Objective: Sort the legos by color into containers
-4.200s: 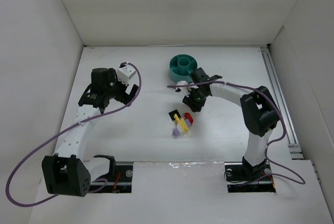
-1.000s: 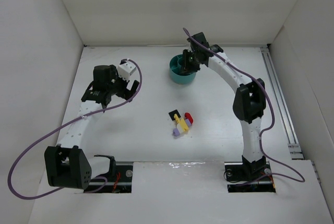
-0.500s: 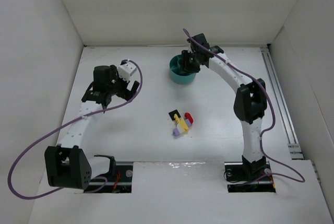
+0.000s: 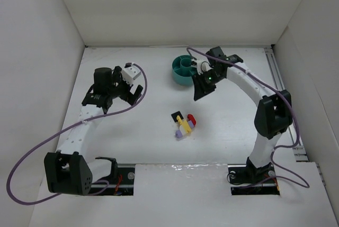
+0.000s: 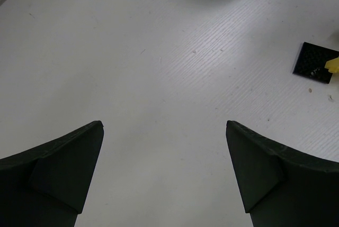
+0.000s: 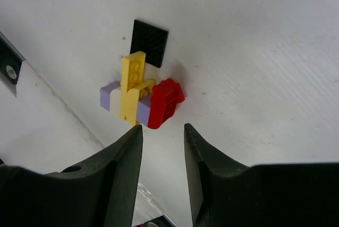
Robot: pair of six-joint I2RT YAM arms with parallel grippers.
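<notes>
left gripper (image 4: 117, 93) over left-middle of table (image 4: 143, 142), jaws spread wide, nothing between. its wrist view: bare tabletop below, black plate (image 5: 315, 62) at right edge. legos (image 4: 184, 124) clustered mid-table, well apart from both grippers: black plate beside yellow brick (image 6: 131, 87), yellow lying across pale purple bricks (image 6: 108, 96), red brick (image 6: 164, 102) touching cluster's right side. teal dish (image 4: 179, 79) toward back; contents too small to tell. right gripper (image 4: 200, 92) just beside dish, above table, jaws narrowly parted, pinching nothing.
</notes>
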